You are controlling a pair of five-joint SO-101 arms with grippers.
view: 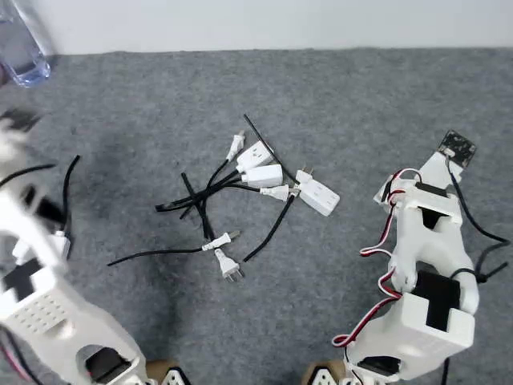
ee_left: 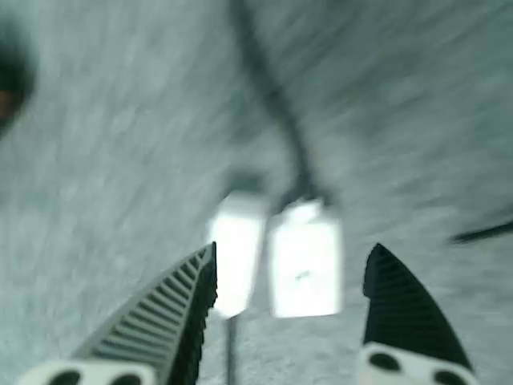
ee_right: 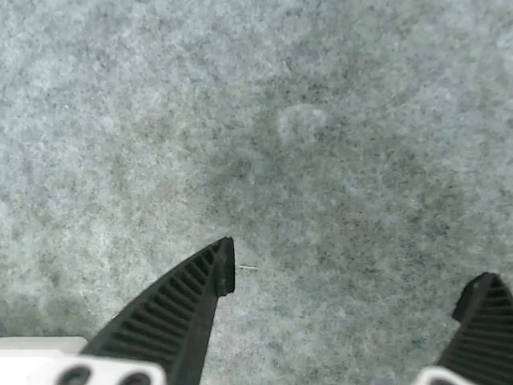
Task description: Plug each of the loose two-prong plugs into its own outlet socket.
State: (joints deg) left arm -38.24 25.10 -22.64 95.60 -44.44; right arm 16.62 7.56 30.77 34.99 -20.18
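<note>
Right pincer [ee_right: 357, 261]: fingers apart, nothing between them, hanging over bare grey surface [ee_right: 321, 120]. Left pincer [ee_left: 292, 253]: fingers apart as well. Beyond them two pale blocks [ee_left: 306, 277] sit side by side with a dark cord [ee_left: 272, 104] running off. Too smeared for me to tell socket from plug. Nothing gripped on either side.

High view, nearest me: near plug [view: 231, 270] and, just beyond, second plug [view: 220, 241], both on black leads, prongs free. Past them, the cord tangle [view: 196, 200].

Further out, three white sockets: right socket [view: 321, 196], middle socket [view: 262, 175], far socket [view: 256, 152]. Third plug [view: 276, 192] lies with its nose at the right socket; I cannot tell if it is seated. Fourth plug [view: 235, 144] lies loose just beside the far socket.

My read: opening step, first pick not yet made. The next move calls for one pincer to pin a socket body. The other should take a plug by its body, leave the prongs clear, and square them to the slots. The tangle may drag neighbouring leads along.
</note>
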